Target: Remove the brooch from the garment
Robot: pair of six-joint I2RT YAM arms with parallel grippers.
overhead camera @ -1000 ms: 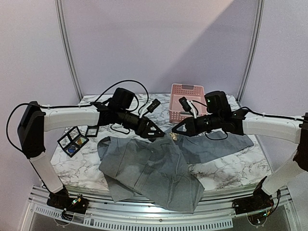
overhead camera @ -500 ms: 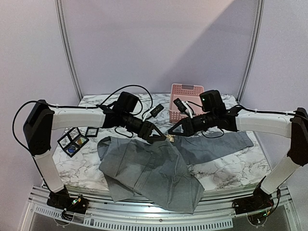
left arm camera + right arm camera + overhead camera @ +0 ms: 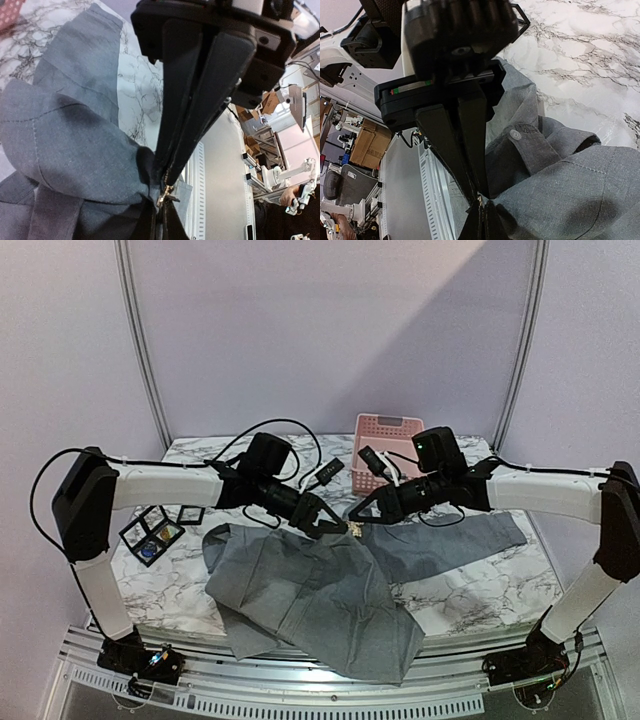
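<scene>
The grey garment lies spread over the marble table, with a fold pulled up at its middle. A small gold brooch sits at that raised fold. Both grippers meet there tip to tip. My left gripper comes in from the left and is shut on the brooch, which glints between its fingertips in the left wrist view. My right gripper comes from the right, shut on the bunched garment just beside the brooch. The pin's back is hidden by the fingers.
A pink basket stands at the back of the table, behind the right arm. A black compartment box and a small black frame lie at the left. A buttoned cuff lies near the right gripper.
My left gripper moved right to the raised fold and shut its jaws on the brooch. The right gripper shifted slightly left early on and stayed shut.
</scene>
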